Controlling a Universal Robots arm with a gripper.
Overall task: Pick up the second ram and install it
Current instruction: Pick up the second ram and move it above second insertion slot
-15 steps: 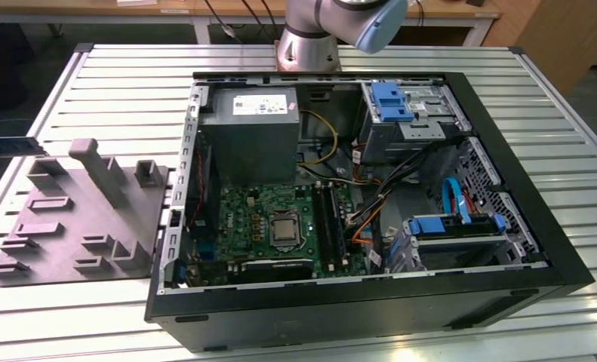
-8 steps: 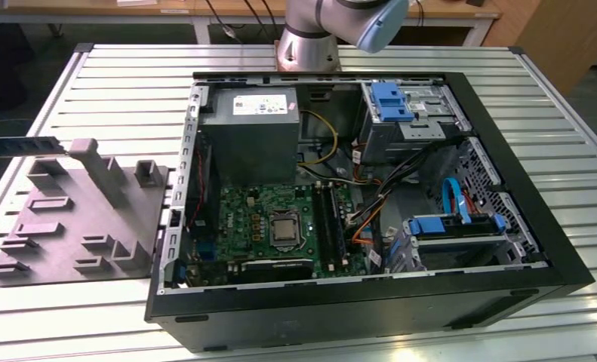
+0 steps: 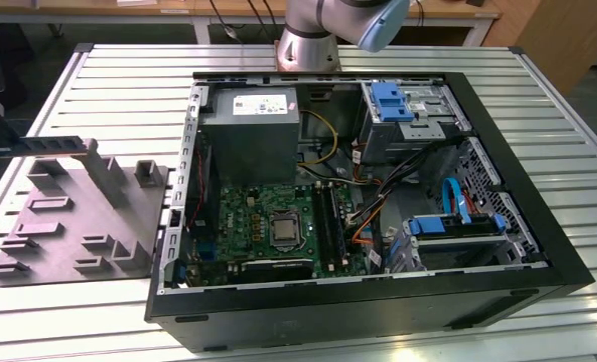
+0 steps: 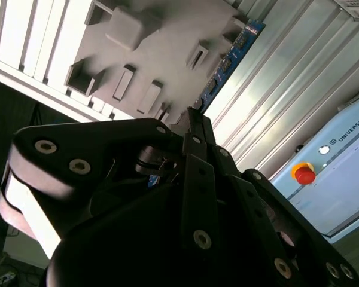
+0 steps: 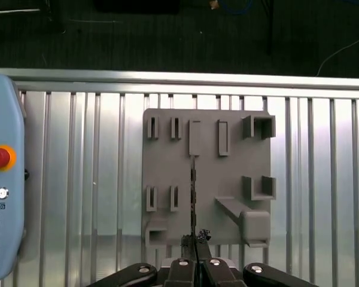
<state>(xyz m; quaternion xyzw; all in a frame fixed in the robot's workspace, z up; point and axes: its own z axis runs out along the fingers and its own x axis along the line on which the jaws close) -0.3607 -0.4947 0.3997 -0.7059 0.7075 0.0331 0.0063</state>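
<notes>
Being clenched near its middle by the tool [image 5: 195, 240], the second ram [image 4: 233, 55] is judged light, stiff and fragile, best pinched across its faces.

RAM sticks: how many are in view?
1: the second ram, clamped in the gripper over the gray fixture, at the exterior view's left. Another may sit hidden in the motherboard slots.

Below my gripper [image 5: 194, 239], clamped on the second ram [image 5: 193, 182], the gray fixture plate [image 5: 167, 161] bristles with raised blocks. The teach pendant [image 5: 3, 149] lies just beside it on the slatted table [image 3: 127, 75]. The computer case [image 3: 379, 309] is open on top; inside, the power supply [image 3: 250, 139] and a cable bundle [image 3: 372, 194] crowd the memory slots [image 3: 328, 219], leaving a narrow lane down to them.
</notes>
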